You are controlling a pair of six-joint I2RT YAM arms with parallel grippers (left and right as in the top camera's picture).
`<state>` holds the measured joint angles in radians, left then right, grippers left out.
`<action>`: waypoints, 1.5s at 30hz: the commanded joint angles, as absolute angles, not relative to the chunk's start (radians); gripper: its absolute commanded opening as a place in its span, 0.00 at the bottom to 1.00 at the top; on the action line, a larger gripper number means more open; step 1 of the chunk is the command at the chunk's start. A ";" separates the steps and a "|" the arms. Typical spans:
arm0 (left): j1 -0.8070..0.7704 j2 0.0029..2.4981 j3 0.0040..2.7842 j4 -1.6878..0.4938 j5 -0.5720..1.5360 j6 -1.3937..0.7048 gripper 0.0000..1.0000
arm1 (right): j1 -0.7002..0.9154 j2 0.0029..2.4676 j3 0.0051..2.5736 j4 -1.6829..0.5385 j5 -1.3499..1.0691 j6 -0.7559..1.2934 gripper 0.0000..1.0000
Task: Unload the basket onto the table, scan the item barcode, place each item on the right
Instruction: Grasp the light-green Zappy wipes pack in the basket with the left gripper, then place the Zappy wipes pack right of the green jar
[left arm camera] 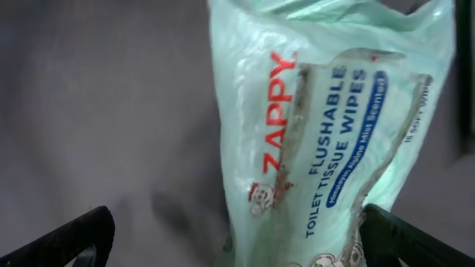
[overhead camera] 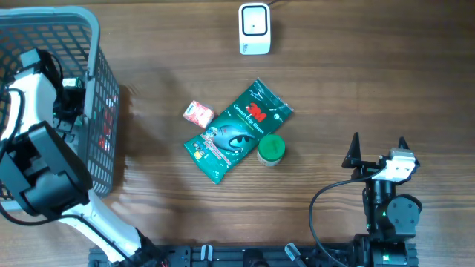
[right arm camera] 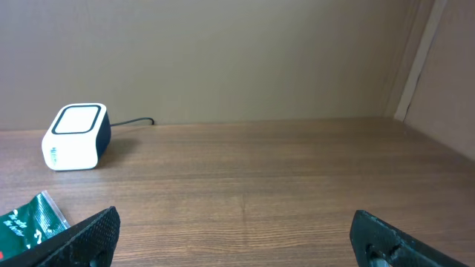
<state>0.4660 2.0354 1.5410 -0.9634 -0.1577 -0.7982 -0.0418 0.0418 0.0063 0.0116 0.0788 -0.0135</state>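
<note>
Overhead: fixed above, looks straight down, wide view. Takes in worktop [overhead camera: 334, 81] edge to edge, with basket [overhead camera: 104, 81] at left edge and scanner [overhead camera: 254, 30] at far edge.

Left wrist: down in basket, very close on wipes pack [left arm camera: 319, 126], which fills much of frame's right half.

Right wrist: low, near worktop's near right corner, faces far edge. Shares scanner and tip of green packet [overhead camera: 237, 133] with overhead.

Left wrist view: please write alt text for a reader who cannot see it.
A pale green pack of Zappy flushable toilet tissue wipes fills much of the frame's right half. Two dark fingers, wide open, show at the lower corners.
</note>
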 commanded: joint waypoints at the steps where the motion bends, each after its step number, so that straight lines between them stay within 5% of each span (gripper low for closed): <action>1: 0.493 2.043 1.518 -0.937 -0.173 -0.789 0.95 | -0.043 0.038 0.005 0.014 0.067 -0.025 1.00; 4: 0.493 2.043 1.514 -0.918 -0.172 -0.790 0.47 | -0.043 0.038 0.005 0.014 0.067 -0.025 1.00; 8: 0.493 2.043 1.486 -0.893 -0.172 -0.790 0.04 | -0.043 0.038 0.005 0.014 0.067 -0.025 1.00; 20: 0.493 1.851 1.515 -0.963 -0.172 -0.802 0.04 | -0.043 0.038 0.005 0.014 0.067 -0.025 1.00; 30: 0.493 1.332 1.564 -1.123 0.091 -1.161 0.04 | -0.043 0.038 0.005 0.014 0.067 -0.025 1.00; 38: 0.385 1.176 1.564 -1.117 0.398 -0.472 0.04 | -0.043 0.038 0.005 0.014 0.067 -0.025 1.00; 45: 0.078 1.209 1.523 -1.220 0.516 -0.027 0.04 | -0.043 0.038 0.005 0.014 0.067 -0.025 1.00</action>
